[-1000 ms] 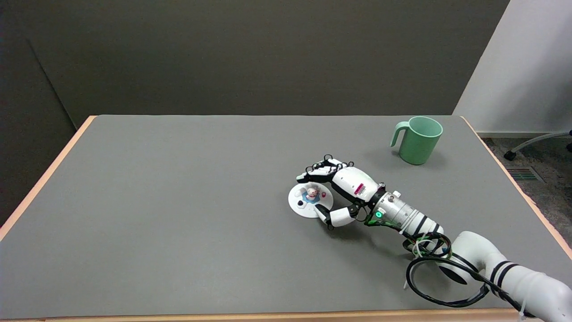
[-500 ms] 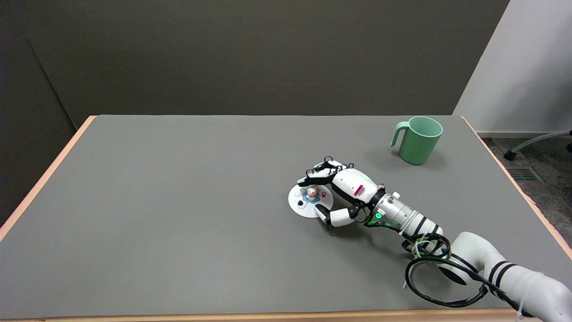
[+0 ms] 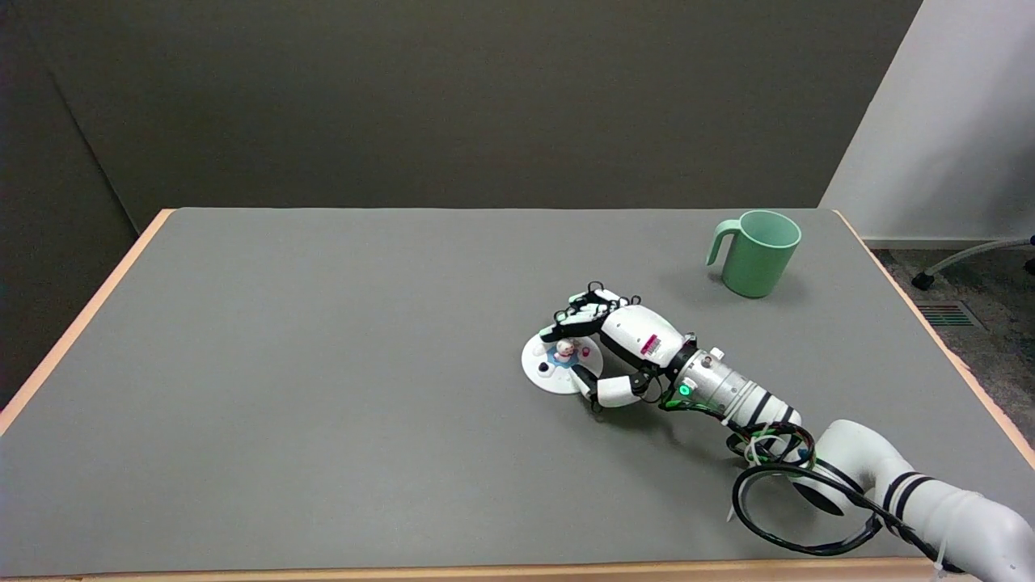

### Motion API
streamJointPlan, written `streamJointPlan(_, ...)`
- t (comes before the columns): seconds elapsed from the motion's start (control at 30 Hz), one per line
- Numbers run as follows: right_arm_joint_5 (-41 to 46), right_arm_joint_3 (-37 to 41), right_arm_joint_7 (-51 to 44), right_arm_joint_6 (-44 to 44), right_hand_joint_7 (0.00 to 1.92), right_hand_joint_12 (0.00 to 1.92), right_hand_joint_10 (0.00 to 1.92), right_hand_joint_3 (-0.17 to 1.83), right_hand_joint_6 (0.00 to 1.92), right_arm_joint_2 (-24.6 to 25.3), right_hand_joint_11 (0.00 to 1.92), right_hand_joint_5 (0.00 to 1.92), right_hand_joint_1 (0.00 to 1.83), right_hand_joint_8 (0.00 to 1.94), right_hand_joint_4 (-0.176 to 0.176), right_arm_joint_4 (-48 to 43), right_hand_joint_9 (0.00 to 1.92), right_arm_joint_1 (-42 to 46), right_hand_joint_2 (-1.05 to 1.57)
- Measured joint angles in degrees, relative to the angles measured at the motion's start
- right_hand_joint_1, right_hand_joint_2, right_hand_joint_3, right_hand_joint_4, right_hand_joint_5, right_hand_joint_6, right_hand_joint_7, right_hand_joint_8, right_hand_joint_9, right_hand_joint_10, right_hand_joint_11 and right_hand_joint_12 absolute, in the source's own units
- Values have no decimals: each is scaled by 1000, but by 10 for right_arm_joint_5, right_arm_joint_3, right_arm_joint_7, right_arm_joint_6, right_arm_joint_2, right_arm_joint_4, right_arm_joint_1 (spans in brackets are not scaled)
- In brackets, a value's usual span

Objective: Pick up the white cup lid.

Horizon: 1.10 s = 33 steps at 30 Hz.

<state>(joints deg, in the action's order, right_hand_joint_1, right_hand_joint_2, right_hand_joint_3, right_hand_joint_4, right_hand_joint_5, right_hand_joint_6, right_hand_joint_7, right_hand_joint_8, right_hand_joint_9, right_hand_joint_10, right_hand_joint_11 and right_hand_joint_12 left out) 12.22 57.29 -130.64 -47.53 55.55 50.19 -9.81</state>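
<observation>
The white cup lid lies on the grey table, right of centre, with a small figure and coloured dots on its top. My right hand reaches in from the lower right and spans the lid's right side. Its fingers curl down over the far rim beside the small figure. The thumb is over the near right rim. The lid is not yet gripped between them and still rests on the table. Its right edge shows between the fingers and thumb.
A green mug stands upright at the far right of the table, handle to the left. A black cable loop hangs from my right forearm near the table's front edge. The orange table edges run along both sides.
The fingers have curled further in over the lid's far rim and the thumb has closed toward the near rim. The lid has barely shifted.
</observation>
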Motion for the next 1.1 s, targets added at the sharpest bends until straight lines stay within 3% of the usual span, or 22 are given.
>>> streamJointPlan(0.03,0,0,0,0,623,719,405,712,449,0,37,721,878,312,-7,0,430,0,895)
streamJointPlan(0.07,0,0,0,0,589,759,456,208,1427,0,16,692,960,386,9,0,410,0,1177)
streamJointPlan(0.33,1,0,0,-6,470,727,684,208,1446,2,-1,678,949,584,16,-1,269,-1,1184)
streamJointPlan(0.93,-2,2,0,-12,524,776,713,215,1441,2,-1,682,936,602,45,4,310,-7,1178)
streamJointPlan(1.1,-3,2,2,-12,533,882,744,224,1453,2,-1,674,924,655,61,4,342,-8,1178)
